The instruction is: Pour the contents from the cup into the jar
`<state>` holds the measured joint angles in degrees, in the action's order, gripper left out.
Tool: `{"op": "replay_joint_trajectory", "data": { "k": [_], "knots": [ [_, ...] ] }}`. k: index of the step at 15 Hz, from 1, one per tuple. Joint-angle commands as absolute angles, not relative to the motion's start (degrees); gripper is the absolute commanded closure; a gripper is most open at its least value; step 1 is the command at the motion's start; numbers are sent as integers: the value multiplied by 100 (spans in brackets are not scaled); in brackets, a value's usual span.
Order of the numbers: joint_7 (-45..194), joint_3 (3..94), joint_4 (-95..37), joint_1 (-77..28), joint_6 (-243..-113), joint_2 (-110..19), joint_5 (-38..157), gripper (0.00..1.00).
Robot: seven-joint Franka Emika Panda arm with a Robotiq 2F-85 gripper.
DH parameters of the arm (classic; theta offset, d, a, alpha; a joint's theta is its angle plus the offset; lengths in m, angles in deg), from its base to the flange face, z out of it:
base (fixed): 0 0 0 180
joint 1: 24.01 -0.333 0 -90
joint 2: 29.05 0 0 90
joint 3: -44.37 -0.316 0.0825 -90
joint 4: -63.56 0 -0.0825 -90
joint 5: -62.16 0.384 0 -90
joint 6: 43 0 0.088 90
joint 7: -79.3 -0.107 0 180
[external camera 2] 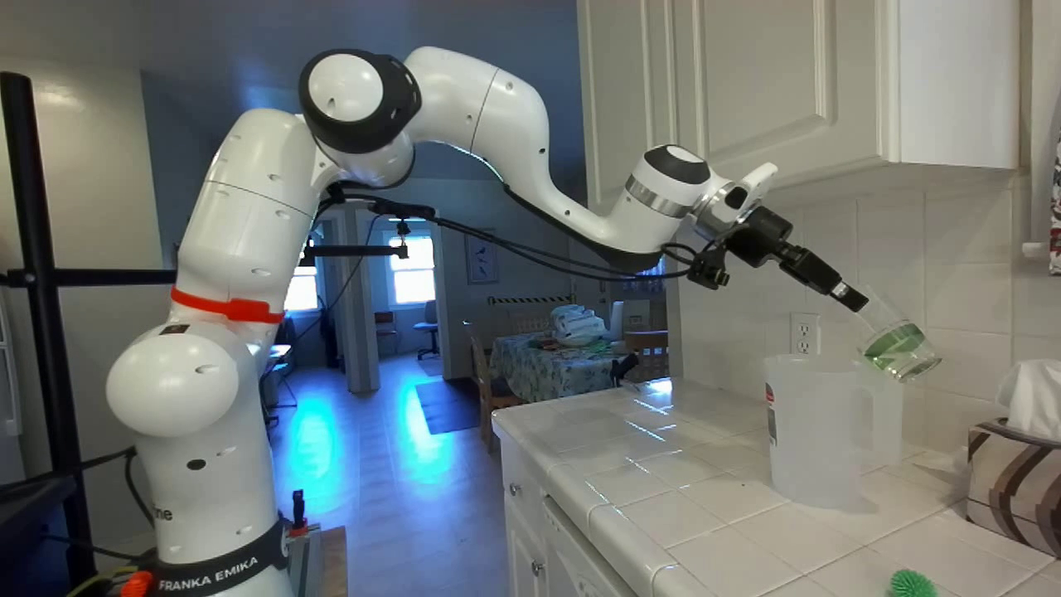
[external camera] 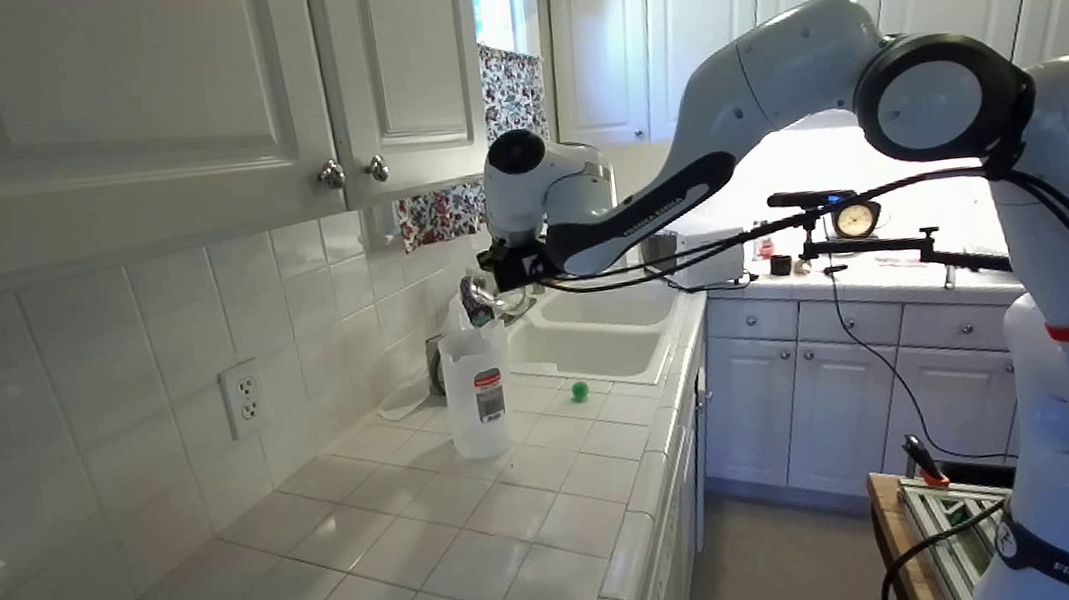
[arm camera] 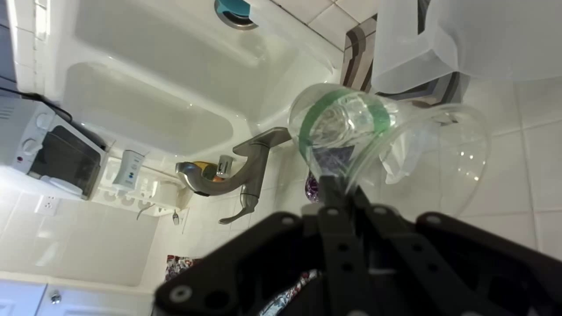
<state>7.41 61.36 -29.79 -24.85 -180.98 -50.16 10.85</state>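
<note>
We are pinching the tilted cup (external camera 2: 898, 342) by its rim in the gripper (external camera 2: 852, 297), likely for tipping into the jar (external camera 2: 812, 439) standing inside the front edge of the bench (external camera 2: 696, 464).

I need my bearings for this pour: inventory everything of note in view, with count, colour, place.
Cup: one, clear, green-banded, tilted in the gripper
Jar: one, whitish, upright on the white-tiled counter
Ball: one, green, on the counter by the sink
Tissue box: one, brown-striped, on the counter
Sink: one, white, set in the counter
Faucet: one, grey, at the sink
Appliance: one, white, dark-fronted, beyond the sink
Clock: one, dark-rimmed, at the far counter
Cabinets: several, white, along the walls
Dining table: one, cloth-covered, pale greenish, in the background
Arm: one, white and black, extended over the counter
Gripper: one, black, shut on the cup
</note>
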Motion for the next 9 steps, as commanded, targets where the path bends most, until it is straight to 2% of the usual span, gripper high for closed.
{"op": "replay_joint_trajectory", "data": {
  "k": [1,9],
  "knots": [
    [370,6055,-2772,-2476,-17979,-5163,574,98],
    [151,5829,-2768,-2466,-17855,-5237,-76,98]
  ]
}}
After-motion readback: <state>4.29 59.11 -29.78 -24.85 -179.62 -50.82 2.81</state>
